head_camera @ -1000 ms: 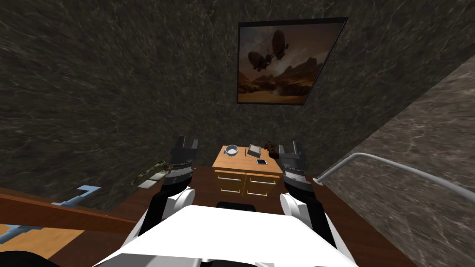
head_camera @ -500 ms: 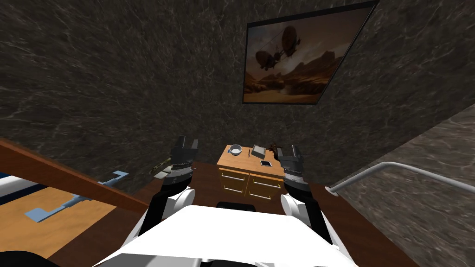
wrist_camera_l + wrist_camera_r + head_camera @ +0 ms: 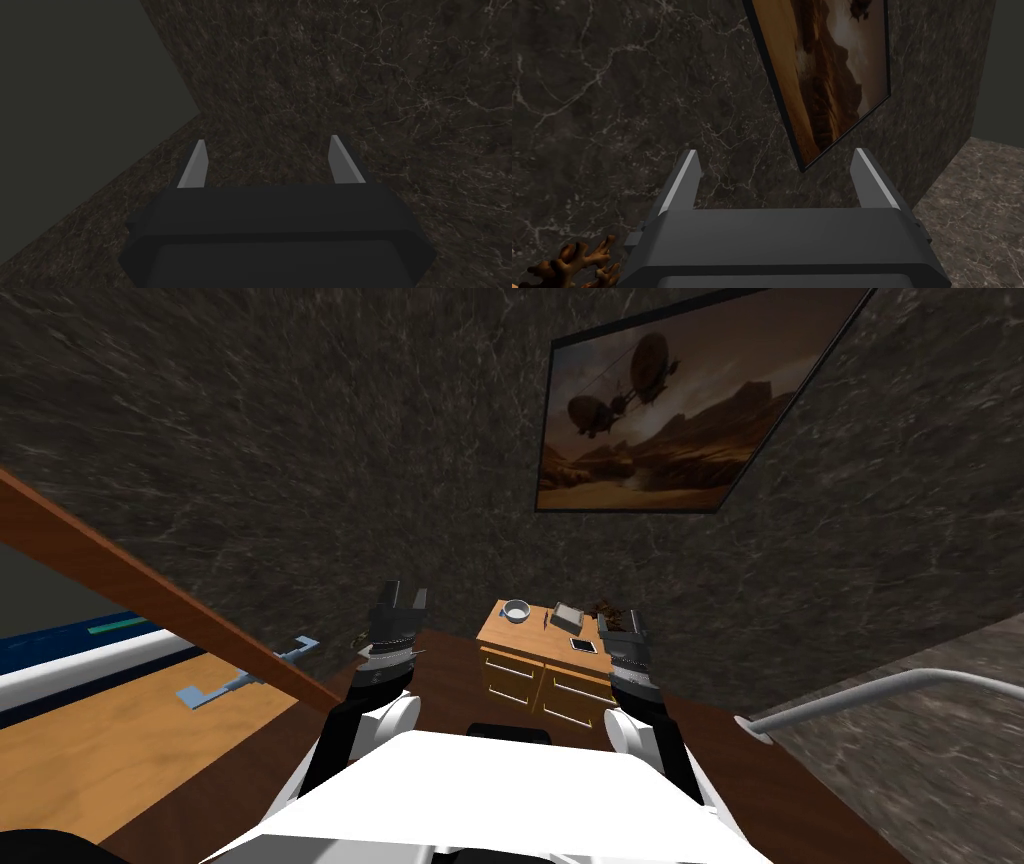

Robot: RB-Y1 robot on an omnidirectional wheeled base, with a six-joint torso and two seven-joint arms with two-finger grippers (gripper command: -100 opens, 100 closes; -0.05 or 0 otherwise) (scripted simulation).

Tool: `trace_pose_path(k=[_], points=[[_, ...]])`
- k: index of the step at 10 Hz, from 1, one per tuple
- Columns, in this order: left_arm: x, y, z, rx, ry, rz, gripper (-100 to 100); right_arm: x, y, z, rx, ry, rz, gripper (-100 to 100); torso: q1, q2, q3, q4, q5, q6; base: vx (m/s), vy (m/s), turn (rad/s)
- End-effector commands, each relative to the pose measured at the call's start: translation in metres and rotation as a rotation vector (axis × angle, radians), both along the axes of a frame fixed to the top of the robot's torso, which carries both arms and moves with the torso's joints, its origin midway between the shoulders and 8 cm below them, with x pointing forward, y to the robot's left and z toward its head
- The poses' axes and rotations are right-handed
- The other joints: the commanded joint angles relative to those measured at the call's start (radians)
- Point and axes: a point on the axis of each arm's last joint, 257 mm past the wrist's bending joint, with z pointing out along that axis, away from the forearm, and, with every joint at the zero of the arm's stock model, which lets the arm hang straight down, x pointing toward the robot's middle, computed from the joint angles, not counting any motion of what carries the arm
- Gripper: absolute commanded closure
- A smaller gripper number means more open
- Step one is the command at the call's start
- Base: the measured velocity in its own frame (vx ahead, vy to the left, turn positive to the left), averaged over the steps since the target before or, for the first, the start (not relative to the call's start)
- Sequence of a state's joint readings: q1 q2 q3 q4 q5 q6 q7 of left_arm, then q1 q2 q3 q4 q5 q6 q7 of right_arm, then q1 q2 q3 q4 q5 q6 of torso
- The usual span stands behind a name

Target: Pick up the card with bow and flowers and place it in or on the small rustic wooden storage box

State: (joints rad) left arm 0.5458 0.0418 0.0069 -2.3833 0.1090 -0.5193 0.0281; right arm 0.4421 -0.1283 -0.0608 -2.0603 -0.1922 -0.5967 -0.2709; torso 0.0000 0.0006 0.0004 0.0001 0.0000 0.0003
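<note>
— Where is the card?
— The small thin card stands on top of the light wooden four-drawer cabinet [image 3: 545, 683], between a bowl and a grey box. The cabinet stands ahead against the dark marbled wall [image 3: 300, 438].
— Which way does it point?
— It stands upright, seen nearly edge-on. I cannot tell which end is its top. Any bow or flowers are too small to make out.
— And the box?
— A small grey box [image 3: 567, 615] sits just to the right of the card, with a round white bowl [image 3: 517, 610] to its left. I cannot tell the box's material.
— Anything hidden?
— In the head view the right gripper [image 3: 620, 623] overlaps the cabinet's right end. The brown branching coral-like ornament [image 3: 577, 262] is only a dark smudge there. The right wrist view shows its branches plainly, though cut off at the edge.
— And the grippers?
— Both are released, with blades spread and nothing between them. The left gripper [image 3: 404, 594] is raised left of the cabinet, facing the wall.
</note>
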Motion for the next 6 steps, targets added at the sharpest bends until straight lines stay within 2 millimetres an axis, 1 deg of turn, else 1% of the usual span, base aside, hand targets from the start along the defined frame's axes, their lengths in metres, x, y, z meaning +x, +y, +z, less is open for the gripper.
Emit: trace_pose_path(k=[1,2,3,4,5,6], points=[[0.0,0.0,0.0,0.0,0.0,0.0,0,0.003,-0.009,-0.013,0.053,0.005,0.016,-100,0.0,0.0,0.0,0.0,0.0,0.0,-0.013,0.009,0.172],[0.0,0.0,0.0,0.0,0.0,0.0,0,0.004,-0.009,-0.017,0.054,0.013,0.014,-100,0.0,0.0,0.0,0.0,0.0,0.0,-0.009,0.004,0.076],[0.0,0.0,0.0,0.0,0.0,0.0,0,0.005,-0.018,-0.024,0.101,0.005,0.028,-100,0.0,0.0,0.0,0.0,0.0,0.0,-0.008,0.009,0.172],[0.0,0.0,0.0,0.0,0.0,0.0,0,0.007,-0.019,-0.031,0.103,0.019,0.024,-100,0.0,0.0,0.0,0.0,0.0,0.0,-0.006,0.004,0.1],[0.0,0.0,0.0,0.0,0.0,0.0,0,0.007,-0.028,-0.036,0.151,0.006,0.038,-100,0.0,0.0,0.0,0.0,0.0,0.0,-0.007,0.011,0.227],[0.0,0.0,0.0,0.0,0.0,0.0,0,0.009,-0.03,-0.045,0.154,0.025,0.033,-100,0.0,0.0,0.0,0.0,0.0,-0.001,-0.005,0.005,0.071]])
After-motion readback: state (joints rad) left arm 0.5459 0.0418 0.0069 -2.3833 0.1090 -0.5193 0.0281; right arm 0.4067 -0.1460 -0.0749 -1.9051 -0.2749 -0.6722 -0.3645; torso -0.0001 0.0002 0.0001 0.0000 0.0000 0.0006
